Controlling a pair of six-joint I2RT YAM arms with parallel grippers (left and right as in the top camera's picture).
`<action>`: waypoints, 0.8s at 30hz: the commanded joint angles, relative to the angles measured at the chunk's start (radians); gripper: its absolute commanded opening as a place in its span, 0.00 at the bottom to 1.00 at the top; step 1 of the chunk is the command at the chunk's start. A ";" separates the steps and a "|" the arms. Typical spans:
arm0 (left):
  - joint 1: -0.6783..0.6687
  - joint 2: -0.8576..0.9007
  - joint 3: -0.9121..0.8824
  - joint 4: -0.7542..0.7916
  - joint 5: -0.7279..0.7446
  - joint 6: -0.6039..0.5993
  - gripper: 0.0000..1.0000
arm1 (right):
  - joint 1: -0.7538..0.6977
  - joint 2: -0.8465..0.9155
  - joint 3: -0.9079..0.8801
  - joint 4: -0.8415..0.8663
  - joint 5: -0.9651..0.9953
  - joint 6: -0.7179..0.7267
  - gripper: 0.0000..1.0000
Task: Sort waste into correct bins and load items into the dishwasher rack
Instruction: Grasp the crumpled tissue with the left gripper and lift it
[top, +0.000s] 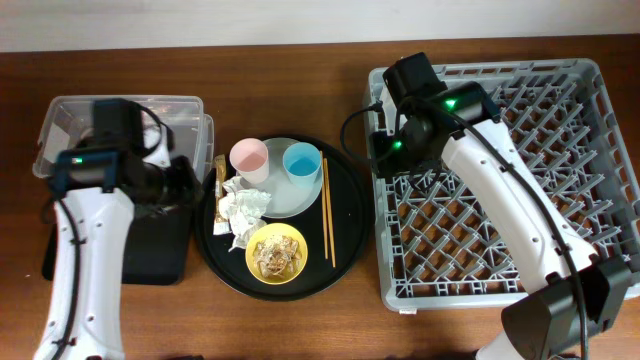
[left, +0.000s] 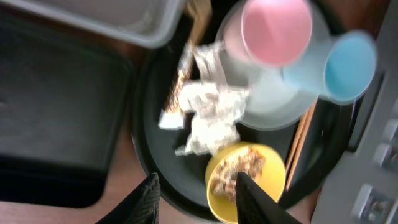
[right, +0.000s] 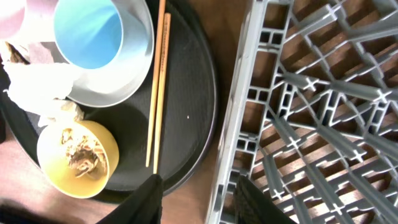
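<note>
On the round black tray (top: 345, 225) stand a pink cup (top: 248, 158) and a light-blue cup (top: 301, 162) on a pale plate (top: 283, 198). Beside them lie a crumpled tissue (top: 243, 207), a candy wrapper (top: 219, 172), chopsticks (top: 327, 210) and a yellow bowl (top: 254, 262) holding food scraps (top: 276, 252). My left gripper (left: 196, 199) is open and empty, above the tray's left rim near the bowl (left: 273, 180) and tissue (left: 211, 118). My right gripper (right: 198, 202) is open and empty, over the gap between the tray and the grey dishwasher rack (top: 520, 180).
A clear plastic tub (top: 60, 125) sits at the far left, with a shallow black rectangular tray (top: 160, 245) in front of it, under my left arm. The rack's left wall (right: 236, 124) runs close beside the round tray (right: 186, 118).
</note>
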 joint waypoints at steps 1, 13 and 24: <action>-0.113 -0.001 -0.183 0.082 0.010 -0.005 0.55 | -0.002 -0.004 -0.005 -0.012 -0.012 -0.006 0.41; -0.388 0.155 -0.312 0.467 -0.305 -0.002 0.69 | -0.002 -0.004 -0.005 -0.023 0.014 -0.006 0.41; -0.389 0.279 -0.312 0.493 -0.293 -0.002 0.37 | -0.002 -0.004 -0.005 -0.022 0.015 -0.006 0.41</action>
